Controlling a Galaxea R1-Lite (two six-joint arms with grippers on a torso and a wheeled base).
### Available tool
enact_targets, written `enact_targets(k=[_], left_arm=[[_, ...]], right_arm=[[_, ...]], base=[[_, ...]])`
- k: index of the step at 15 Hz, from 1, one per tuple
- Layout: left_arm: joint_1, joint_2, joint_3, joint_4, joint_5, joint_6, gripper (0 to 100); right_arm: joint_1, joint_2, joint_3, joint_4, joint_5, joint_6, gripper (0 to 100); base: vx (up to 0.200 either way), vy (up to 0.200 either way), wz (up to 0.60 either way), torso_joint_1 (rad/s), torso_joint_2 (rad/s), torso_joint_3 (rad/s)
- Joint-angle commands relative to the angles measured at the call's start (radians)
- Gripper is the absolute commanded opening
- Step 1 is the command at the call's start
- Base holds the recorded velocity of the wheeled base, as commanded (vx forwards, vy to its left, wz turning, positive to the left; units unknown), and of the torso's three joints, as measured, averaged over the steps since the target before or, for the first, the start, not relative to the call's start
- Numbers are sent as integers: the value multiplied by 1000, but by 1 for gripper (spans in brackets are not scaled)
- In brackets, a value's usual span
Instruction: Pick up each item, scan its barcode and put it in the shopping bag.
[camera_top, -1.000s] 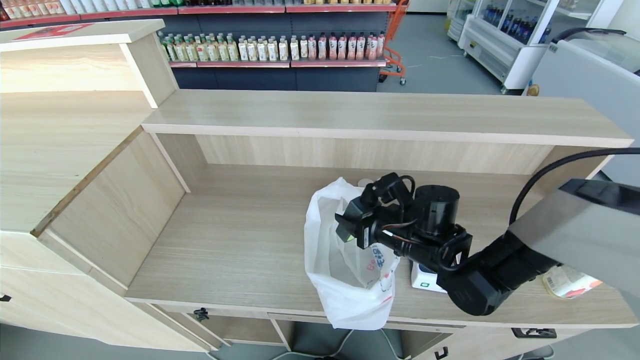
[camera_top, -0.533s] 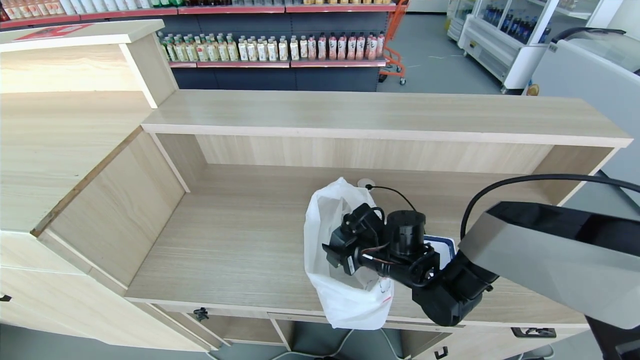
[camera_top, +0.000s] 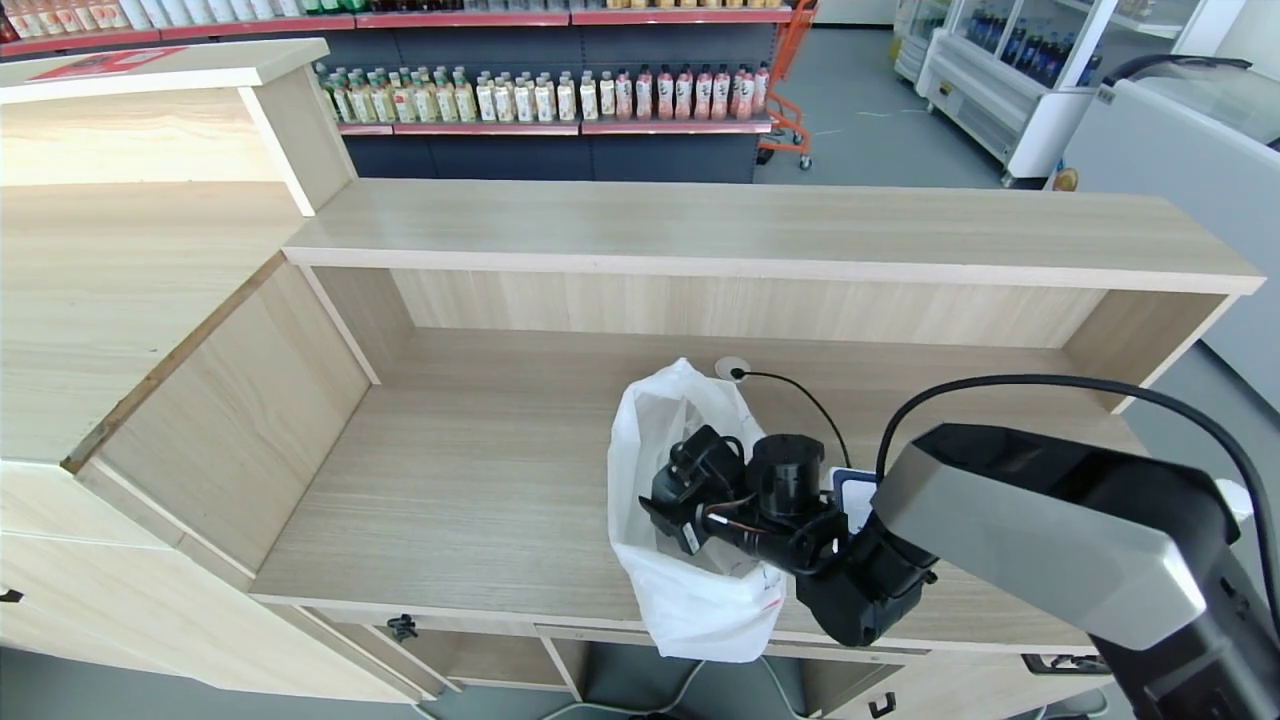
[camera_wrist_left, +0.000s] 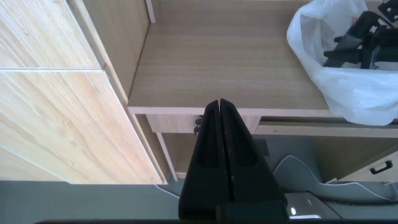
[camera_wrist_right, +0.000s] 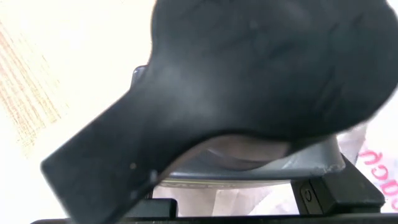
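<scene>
White plastic shopping bag (camera_top: 690, 600) stands open on the pale wooden counter (camera_top: 470, 480), near its front edge. The black right gripper (camera_top: 664, 510) sits in the bag's mouth; its fingers are parted, most likely around an item. A white-and-blue scanner (camera_top: 850, 490) sits at the bag's three o'clock. The left gripper (camera_wrist_left: 219, 107), fingers pressed together on nothing, hangs before the counter's front, well apart.

The left claw (camera_wrist_left: 219, 103) — two black fingers pressed flat together — hangs just off the near edge of the pale wooden bench (camera_wrist_left: 217, 68). To the right, a white plastic shopping bag (camera_wrist_left: 348, 93) stands at that edge — the black right arm (camera_wrist_left: 364, 43) in its mouth.
</scene>
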Motion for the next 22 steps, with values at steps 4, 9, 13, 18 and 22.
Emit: enact_targets(k=[4, 9, 13, 18, 22], left_arm=[[0, 0, 0, 0, 0, 0, 0], [0, 0, 0, 0, 0, 0, 0], [0, 0, 0, 0, 0, 0, 0], [0, 0, 0, 0, 0, 0, 0], [0, 0, 0, 0, 0, 0, 0]], right_arm=[[1, 74, -38, -3, 1, -22, 0], [-24, 91, -32, -46, 1, -46, 100], [-25, -11, 0, -18, 2, 21, 100], [-56, -224, 11, 100, 1, 262, 100], [-110, -396, 34, 175, -1, 346, 100]], base=[[0, 0, 0, 0, 0, 0], [0, 0, 0, 0, 0, 0], [0, 0, 0, 0, 0, 0], [0, 0, 0, 0, 0, 0], [0, 0, 0, 0, 0, 0]])
